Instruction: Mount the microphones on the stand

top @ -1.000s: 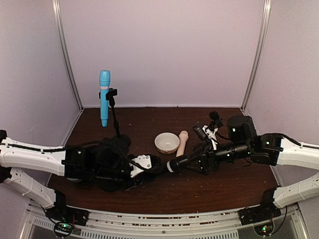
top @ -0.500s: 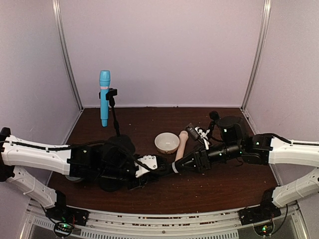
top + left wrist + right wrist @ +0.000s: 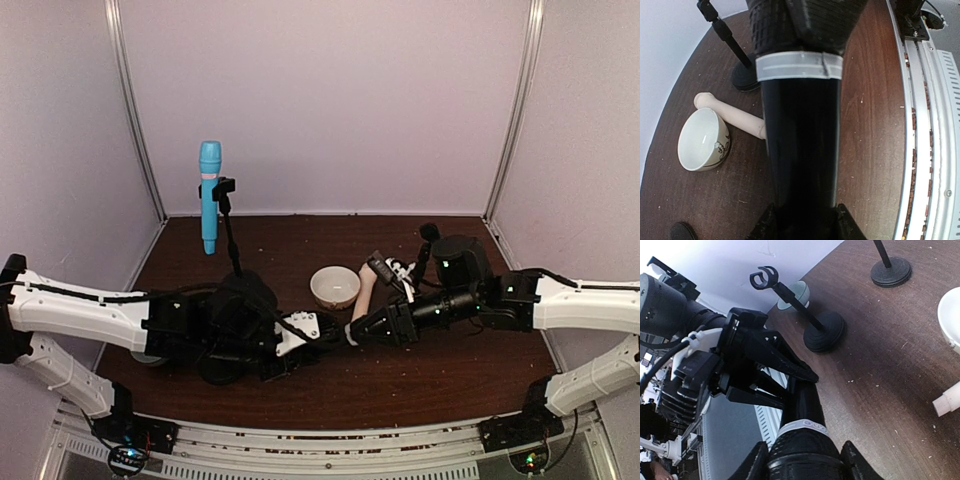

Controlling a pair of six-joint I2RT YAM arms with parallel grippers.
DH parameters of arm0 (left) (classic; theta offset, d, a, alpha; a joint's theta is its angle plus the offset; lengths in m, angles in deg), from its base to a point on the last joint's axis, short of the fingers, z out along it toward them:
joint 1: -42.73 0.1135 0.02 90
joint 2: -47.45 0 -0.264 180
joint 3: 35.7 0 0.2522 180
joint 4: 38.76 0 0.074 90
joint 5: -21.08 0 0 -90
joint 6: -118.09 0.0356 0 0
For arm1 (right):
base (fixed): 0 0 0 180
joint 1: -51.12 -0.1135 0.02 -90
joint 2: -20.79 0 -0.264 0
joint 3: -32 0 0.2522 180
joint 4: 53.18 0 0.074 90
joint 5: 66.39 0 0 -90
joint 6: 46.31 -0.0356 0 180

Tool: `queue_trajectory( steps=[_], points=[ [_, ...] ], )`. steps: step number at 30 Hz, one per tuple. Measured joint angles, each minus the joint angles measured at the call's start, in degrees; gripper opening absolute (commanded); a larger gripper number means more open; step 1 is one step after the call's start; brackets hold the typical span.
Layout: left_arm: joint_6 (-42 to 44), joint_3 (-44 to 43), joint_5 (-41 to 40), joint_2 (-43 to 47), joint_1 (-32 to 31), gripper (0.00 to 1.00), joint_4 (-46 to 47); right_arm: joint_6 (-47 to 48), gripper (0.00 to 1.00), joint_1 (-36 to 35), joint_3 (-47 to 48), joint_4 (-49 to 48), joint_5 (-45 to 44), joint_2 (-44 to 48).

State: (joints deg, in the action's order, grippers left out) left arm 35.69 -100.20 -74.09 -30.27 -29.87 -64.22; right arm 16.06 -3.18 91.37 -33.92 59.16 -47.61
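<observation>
The left gripper (image 3: 802,226) clamps the black mic (image 3: 800,150) by its handle and the right gripper (image 3: 803,463) grips its mesh head, near the bowl (image 3: 335,288).

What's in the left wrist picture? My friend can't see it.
A black microphone fills the middle, gripped at the bottom by the left hand. To its left, on the brown table, sit a white bowl, a cream pestle and a black stand base.

Robot lab cell, white panel walls (image 3: 320,100), aluminium posts (image 3: 134,110), base rail (image 3: 330,442)
</observation>
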Motion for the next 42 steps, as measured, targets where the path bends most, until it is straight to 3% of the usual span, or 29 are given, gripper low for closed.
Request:
queue_trajectory(
  steps=[4,10,20,24,28,34,42],
  points=[
    [-1.5,-0.4,-3.4,-1.4,-0.4,0.49,0.6,0.9,0.13,0.1,0.0,-0.1,-0.5,-0.2],
    [-3.4,-0.4,-11.9,0.0,-1.0,0.56,1.8,3.0,0.08,0.1,0.1,0.2,-3.2,1.5],
    [-4.2,-0.3,-30.5,18.3,-0.9,0.88,-0.8,6.9,0.06,0.2,-0.1,3.5,-7.4,5.9],
    [-6.0,0.7,-37.8,26.2,-0.5,0.91,-2.5,7.3,0.06,0.2,-0.3,4.1,-7.6,5.8],
    [-12.4,2.8,-41.6,32.8,0.3,0.87,-8.3,8.2,0.07,0.2,-0.9,4.2,-8.4,5.8],
    [-21.6,10.4,-41.4,44.9,0.4,0.84,-14.9,9.4,0.07,0.2,-1.2,4.2,-8.6,5.4],
    [-24.5,17.9,-35.5,46.2,0.4,0.84,-15.1,9.8,0.07,0.2,-2.2,3.7,-8.6,3.9]
  ],
)
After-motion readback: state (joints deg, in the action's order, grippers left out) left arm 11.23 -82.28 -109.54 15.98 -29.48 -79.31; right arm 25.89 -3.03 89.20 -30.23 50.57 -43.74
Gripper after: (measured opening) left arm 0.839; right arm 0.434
